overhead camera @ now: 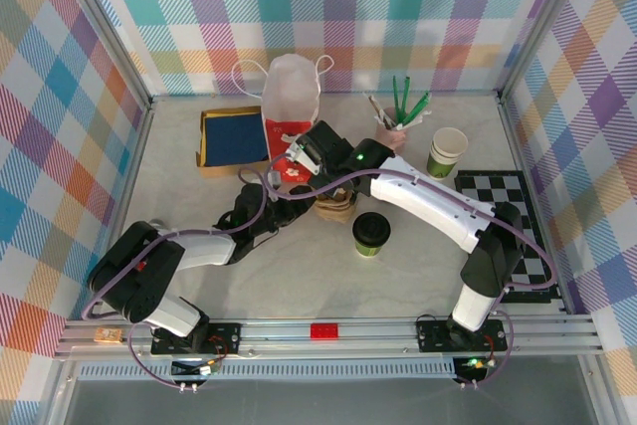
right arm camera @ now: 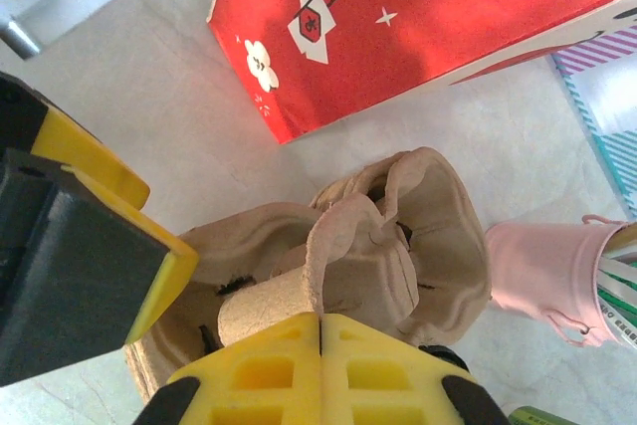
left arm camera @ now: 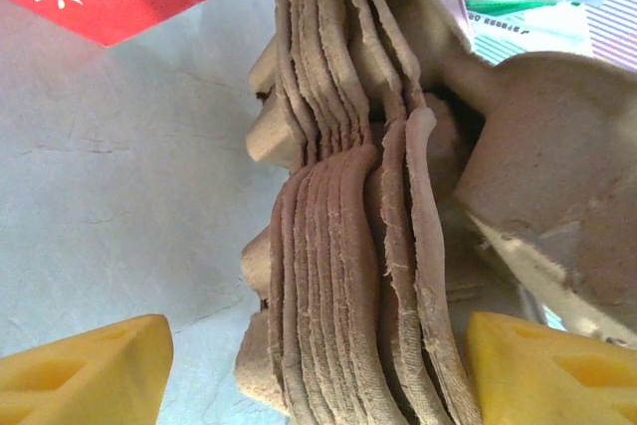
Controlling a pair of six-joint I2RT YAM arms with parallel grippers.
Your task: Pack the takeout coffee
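The takeout coffee (overhead camera: 371, 234) stands upright on the tabletop (overhead camera: 289, 281), lid on. It is just right of the stack of pulp carriers (left arm camera: 328, 246) and apart from it, with the red bag (overhead camera: 292, 106) further back. Both arms are busy at that stack: the left end effector (left arm camera: 318, 375) gapes wide astride it, and the right end effector (right arm camera: 318, 345) is shut just above the top carrier (right arm camera: 398, 236). The cup lies to the right of both, on the right arm's side, so I'd judge that arm nearer.
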